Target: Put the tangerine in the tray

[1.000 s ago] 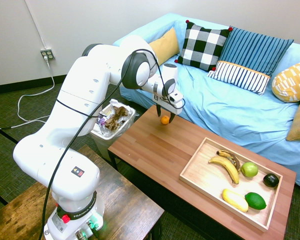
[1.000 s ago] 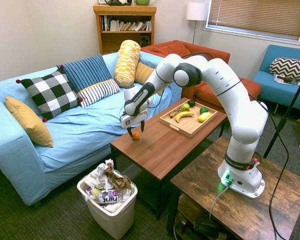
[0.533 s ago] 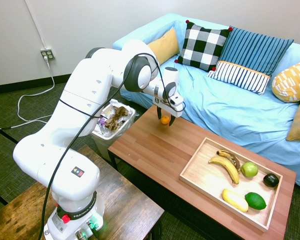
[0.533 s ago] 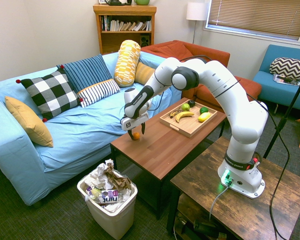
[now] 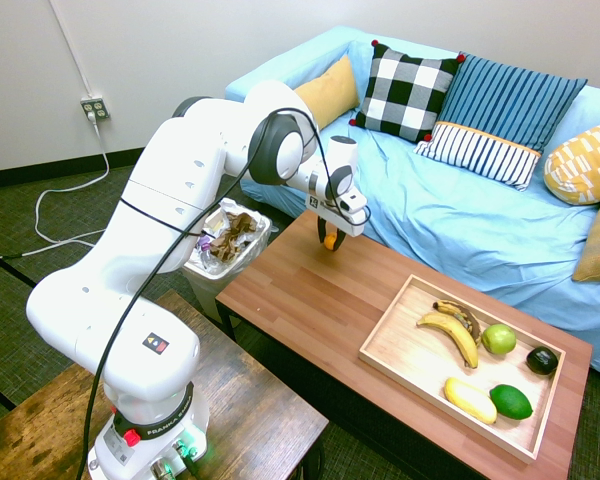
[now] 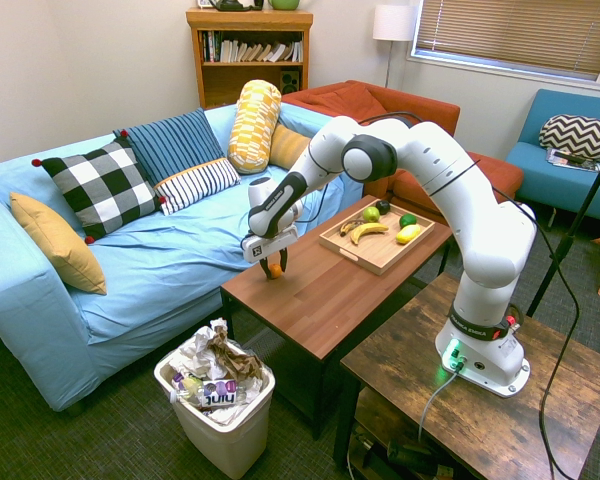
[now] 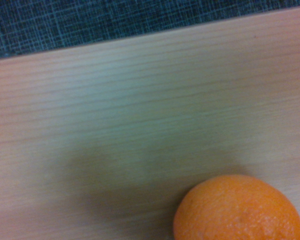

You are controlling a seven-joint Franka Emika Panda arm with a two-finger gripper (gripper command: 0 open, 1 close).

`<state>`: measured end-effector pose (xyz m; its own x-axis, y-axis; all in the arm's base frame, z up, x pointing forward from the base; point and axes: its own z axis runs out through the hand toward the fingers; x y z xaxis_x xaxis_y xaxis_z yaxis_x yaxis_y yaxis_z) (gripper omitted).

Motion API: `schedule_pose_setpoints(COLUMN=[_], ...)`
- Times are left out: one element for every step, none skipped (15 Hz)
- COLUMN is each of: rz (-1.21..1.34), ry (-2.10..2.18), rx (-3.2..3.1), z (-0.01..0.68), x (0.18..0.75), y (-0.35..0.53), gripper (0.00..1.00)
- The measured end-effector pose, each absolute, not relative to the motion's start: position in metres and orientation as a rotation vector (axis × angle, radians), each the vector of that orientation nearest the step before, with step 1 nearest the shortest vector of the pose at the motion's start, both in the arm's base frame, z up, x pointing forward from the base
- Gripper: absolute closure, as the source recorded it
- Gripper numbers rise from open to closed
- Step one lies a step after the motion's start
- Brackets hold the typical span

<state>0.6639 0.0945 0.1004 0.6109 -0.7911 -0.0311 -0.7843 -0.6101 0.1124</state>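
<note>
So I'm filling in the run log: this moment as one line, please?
phase: grasping | gripper: fingers closed around tangerine | tangerine: on table, far end from tray | tray: holds other fruit, no tangerine

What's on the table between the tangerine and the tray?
Nothing: in the first exterior view, only bare table separates the tangerine from the tray.

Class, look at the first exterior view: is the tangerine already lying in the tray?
No: the tangerine sits between the gripper fingers at the table's far end, away from the tray.
</note>
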Motion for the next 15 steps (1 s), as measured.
schedule_pose_setpoints(rz=[-0.115,-0.107,-0.092,-0.073,-0.049,-0.019,0.006,0.022,0.031,0.029,0.016,-0.007,-0.033,-0.061,-0.091], ry=[-1.343,-1.344,-1.345,-1.351,-1.366,-1.389,-1.426,-1.473,-1.522,-1.577,-1.636,-1.7,-1.765,-1.823,-1.87], rx=[2.742,2.746,2.752,2.754,2.752,2.746,2.731,2.709,2.693,2.677,2.657,2.632,2.604,2.573,2.543], z=[0.102,0.107,0.116,0.129,0.146,0.167,0.187,0.206,0.222,0.234,0.238,0.234,0.225,0.214,0.201], x=[0.664,0.666,0.668,0.668,0.669,0.67,0.668,0.662,0.655,0.646,0.634,0.618,0.598,0.578,0.558], y=[0.095,0.094,0.092,0.087,0.077,0.061,0.037,0.006,-0.028,-0.066,-0.106,-0.148,-0.191,-0.229,-0.259], gripper=[1.0,1.0,1.0,1.0,1.0,1.0,1.0,1.0,1.0,1.0,1.0,1.0,1.0,1.0,1.0])
